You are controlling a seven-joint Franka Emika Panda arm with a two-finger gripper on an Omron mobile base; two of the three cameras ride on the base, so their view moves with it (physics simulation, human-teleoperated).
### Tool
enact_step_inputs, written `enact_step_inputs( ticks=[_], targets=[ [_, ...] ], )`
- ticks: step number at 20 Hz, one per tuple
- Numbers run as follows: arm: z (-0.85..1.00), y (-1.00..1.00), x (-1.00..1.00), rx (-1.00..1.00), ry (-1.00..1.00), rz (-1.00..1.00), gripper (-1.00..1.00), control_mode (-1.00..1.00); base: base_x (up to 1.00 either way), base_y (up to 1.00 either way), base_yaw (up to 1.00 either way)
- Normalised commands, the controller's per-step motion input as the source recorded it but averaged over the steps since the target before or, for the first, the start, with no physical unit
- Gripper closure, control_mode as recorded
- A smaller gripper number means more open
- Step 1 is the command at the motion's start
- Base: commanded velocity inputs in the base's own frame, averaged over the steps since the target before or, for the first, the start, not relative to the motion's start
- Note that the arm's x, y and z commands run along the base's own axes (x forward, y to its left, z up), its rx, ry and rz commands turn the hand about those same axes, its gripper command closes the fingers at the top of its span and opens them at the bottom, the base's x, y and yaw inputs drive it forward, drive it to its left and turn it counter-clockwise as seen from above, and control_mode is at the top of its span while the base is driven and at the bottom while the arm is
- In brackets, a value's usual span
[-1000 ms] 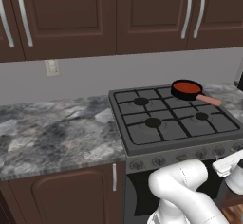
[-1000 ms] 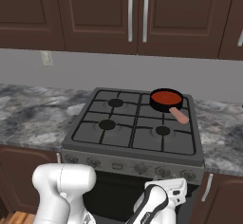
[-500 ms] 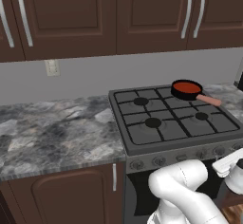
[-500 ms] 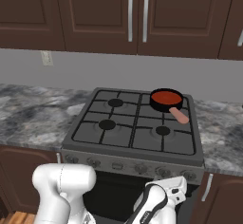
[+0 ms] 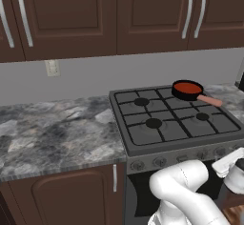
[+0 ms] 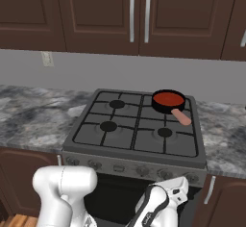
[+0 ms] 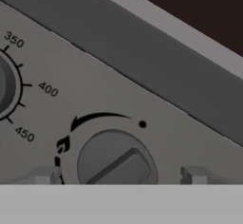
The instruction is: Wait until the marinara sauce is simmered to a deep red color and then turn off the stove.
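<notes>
The marinara sauce (image 6: pixel 168 97) sits in its small black pan (image 5: pixel 187 90) on the back right burner of the stove (image 6: pixel 134 125), and it looks already quite red. My gripper (image 7: pixel 118 174) is at a front knob (image 7: pixel 115 161), one fingertip on each side, apart and not yet closed. I judge the waiting almost done; the knob is not yet turned.

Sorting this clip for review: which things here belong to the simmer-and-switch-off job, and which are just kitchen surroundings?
Job:
marinara sauce in the black pan on a back burner
stove
burner knob, flanked by the gripper

Surroundings:
granite counter
upper cabinets
wall outlet
oven temperature dial
</notes>
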Motion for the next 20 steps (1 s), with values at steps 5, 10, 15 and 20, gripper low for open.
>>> enact_step_inputs(
  ticks=[5,10,15,20],
  targets=[
    [-0.05,0.00,0.16,-0.03,0.00,0.00,-1.00,-1.00,0.00,0.00,0.00],
    [-0.06,0.00,0.14,0.00,0.00,0.00,-1.00,-1.00,0.00,0.00,0.00],
    [-0.05,0.00,0.11,0.00,0.00,0.00,-1.00,-1.00,0.00,0.00,0.00],
    [-0.04,0.00,0.11,0.00,0.00,0.00,-1.00,-1.00,0.00,0.00,0.00]
  ],
)
